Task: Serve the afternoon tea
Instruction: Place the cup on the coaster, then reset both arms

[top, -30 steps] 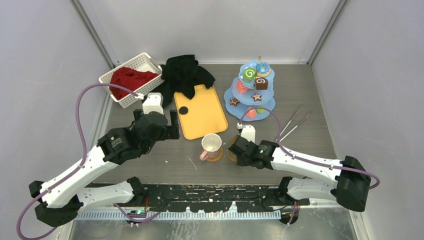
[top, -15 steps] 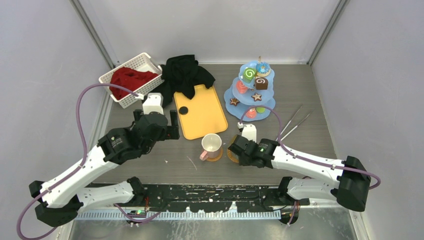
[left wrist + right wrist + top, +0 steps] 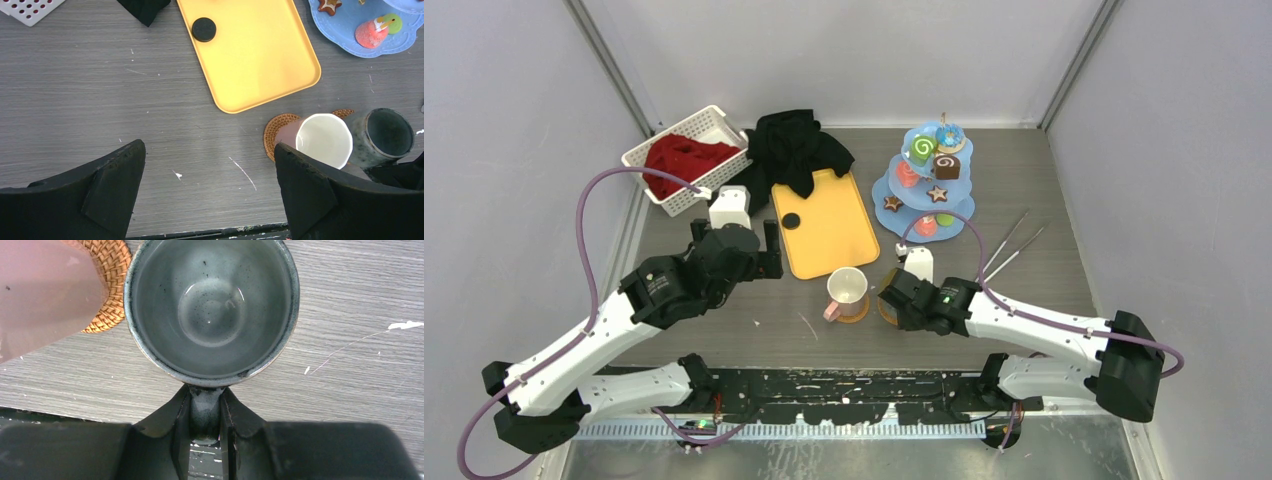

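Observation:
The grey metal mug (image 3: 212,310) stands upright on the table, and my right gripper (image 3: 205,412) is shut on its handle. Its base partly covers a woven coaster (image 3: 342,114). Just left of it the cream mug (image 3: 324,140) with a pink handle sits on another woven coaster (image 3: 275,132). My left gripper (image 3: 207,147) hangs open over bare table, left of both mugs, holding nothing. The pale-blue tiered stand (image 3: 904,195) at the back right carries swirl rolls, a blue donut (image 3: 950,134) and star cookies.
An orange-yellow tray (image 3: 829,235) with a black disc (image 3: 791,220) lies behind the mugs. A black cloth (image 3: 794,150) covers its far end. A white basket (image 3: 649,150) with red cloth sits at the back left. Two thin metal sticks (image 3: 1009,250) lie right of the stand.

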